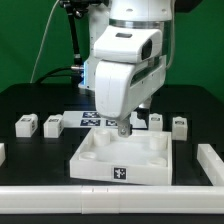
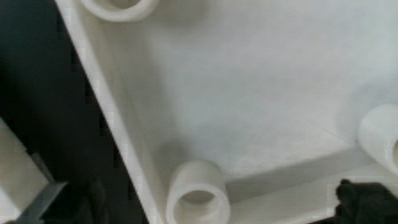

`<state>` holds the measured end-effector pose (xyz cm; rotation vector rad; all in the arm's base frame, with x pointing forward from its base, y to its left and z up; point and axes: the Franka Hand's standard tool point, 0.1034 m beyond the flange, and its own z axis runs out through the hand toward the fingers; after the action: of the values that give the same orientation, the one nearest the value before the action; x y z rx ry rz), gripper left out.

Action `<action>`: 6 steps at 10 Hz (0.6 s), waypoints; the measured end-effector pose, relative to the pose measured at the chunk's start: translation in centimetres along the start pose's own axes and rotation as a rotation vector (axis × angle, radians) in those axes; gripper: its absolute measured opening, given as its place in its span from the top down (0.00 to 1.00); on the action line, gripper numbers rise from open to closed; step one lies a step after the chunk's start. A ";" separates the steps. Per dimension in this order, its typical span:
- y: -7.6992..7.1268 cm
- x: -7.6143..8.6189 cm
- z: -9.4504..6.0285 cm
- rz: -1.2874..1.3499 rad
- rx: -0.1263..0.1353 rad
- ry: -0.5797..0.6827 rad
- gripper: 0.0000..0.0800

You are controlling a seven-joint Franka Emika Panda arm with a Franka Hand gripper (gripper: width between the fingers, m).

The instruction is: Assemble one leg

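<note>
The large white square panel [image 1: 122, 158] with a raised rim and corner sockets lies at the middle of the table, a marker tag on its front face. My gripper [image 1: 122, 130] hangs over its back edge. In the wrist view the gripper [image 2: 205, 207] is open and empty. Its dark fingertips [image 2: 365, 196] stand wide apart on either side of a corner socket [image 2: 199, 192] of the panel [image 2: 231, 90]. Small white legs stand on the table behind: two at the exterior view's left [image 1: 27, 124] [image 1: 53, 124], two at its right [image 1: 155, 121] [image 1: 180, 125].
The marker board [image 1: 92, 120] lies flat behind the panel, partly hidden by the arm. A white rail [image 1: 110, 196] runs along the front of the table, and another [image 1: 210, 160] along the exterior view's right. Black cables hang at the back.
</note>
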<state>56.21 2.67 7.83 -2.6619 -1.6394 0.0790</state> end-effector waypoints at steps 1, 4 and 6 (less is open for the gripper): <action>0.0 0.0 0.1 0.000 0.001 0.000 0.19; -0.4 0.0 0.2 -0.071 -0.019 0.010 0.19; -2.7 -0.3 0.6 -0.107 -0.018 0.012 0.19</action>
<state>53.64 3.57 7.33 -2.5756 -1.7838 0.0466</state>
